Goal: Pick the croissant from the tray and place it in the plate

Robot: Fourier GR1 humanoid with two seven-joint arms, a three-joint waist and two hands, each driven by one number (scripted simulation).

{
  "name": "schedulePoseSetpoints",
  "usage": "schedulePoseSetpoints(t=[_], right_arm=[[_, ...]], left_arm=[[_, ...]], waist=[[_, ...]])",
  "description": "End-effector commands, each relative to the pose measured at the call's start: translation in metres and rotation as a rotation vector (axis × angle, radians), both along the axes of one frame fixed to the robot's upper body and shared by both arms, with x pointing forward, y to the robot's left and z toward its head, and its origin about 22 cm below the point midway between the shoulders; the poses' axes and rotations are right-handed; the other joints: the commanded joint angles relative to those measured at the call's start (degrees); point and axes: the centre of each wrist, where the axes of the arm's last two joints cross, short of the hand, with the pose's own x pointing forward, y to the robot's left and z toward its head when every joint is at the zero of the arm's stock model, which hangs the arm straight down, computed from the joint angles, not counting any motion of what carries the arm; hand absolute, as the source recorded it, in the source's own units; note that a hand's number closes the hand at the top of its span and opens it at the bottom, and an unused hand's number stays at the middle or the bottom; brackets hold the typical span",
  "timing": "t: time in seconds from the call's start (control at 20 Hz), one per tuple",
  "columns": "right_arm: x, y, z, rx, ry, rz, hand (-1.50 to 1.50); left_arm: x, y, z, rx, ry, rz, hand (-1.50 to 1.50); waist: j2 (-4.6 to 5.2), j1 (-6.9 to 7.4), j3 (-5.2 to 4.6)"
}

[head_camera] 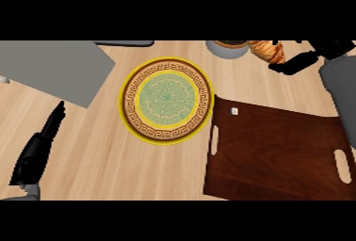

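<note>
The croissant (pixel 268 51), golden brown with ridges, is up near the view's top right, off the dark wooden tray (pixel 278 155) and beyond the tray's far edge. My right hand (pixel 300 61) is curled on the croissant's right end, and the grey forearm runs down the right edge. The round plate (pixel 167 100), with a yellow rim, a brown patterned band and a green middle, lies on the counter left of the tray with nothing on it. My left hand (pixel 38 149) rests open at the lower left, fingers pointing up, far from the plate.
A grey round vessel (pixel 227 51) with something brown in it stands just left of the croissant, behind the plate. A grey slab (pixel 52 68) fills the upper left corner. A small white tag (pixel 234 111) sits on the tray's far-left corner.
</note>
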Motion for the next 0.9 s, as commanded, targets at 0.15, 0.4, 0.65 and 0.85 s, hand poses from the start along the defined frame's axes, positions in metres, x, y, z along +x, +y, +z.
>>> schedulePoseSetpoints(t=[0.15, 0.4, 0.65, 0.85], right_arm=[[0.023, 0.045, 0.034, 0.106, 0.021, 0.263, 1.5], [0.025, 0.118, 0.034, 0.104, 0.053, 0.365, 1.5], [0.019, 0.166, 0.031, 0.14, 0.142, 0.39, 1.5], [0.005, 0.219, 0.026, 0.089, 0.182, 0.39, 1.5]], left_arm=[[-0.019, 0.002, -0.01, 0.002, 0.01, 0.032, 0.0], [-0.002, 0.01, -0.005, -0.011, 0.018, 0.052, 0.0], [-0.009, 0.028, -0.002, -0.007, 0.012, 0.059, 0.0], [-0.008, 0.017, 0.004, 0.002, 0.019, 0.071, 0.0]], waist=[[-0.79, -1.59, -0.16], [-1.11, -3.23, -0.21], [-1.28, -3.49, -0.21], [-1.4, -3.72, -0.19]])
